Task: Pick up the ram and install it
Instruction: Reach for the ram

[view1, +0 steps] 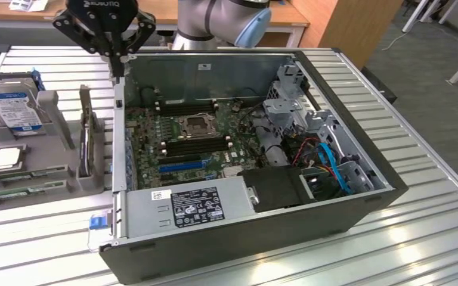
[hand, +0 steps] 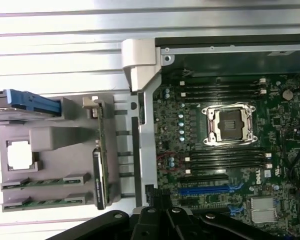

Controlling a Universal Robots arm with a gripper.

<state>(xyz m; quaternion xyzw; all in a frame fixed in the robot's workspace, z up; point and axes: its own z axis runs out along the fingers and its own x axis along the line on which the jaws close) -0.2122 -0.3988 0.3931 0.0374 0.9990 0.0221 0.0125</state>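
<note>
While ram lies in tray, hand hangs above case rim, pointing down, closed tight, empty.

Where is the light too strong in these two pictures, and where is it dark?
Exterior view: glare streaks on the table beside the computer case, whose inside lies in shade. Wrist view: the table is washed out white, the motherboard dim.

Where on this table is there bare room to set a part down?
Bare slatted table lies at the exterior view's right of the computer case, and between the grey holder and the table's near edge. The holder and the case interior are crowded.
</note>
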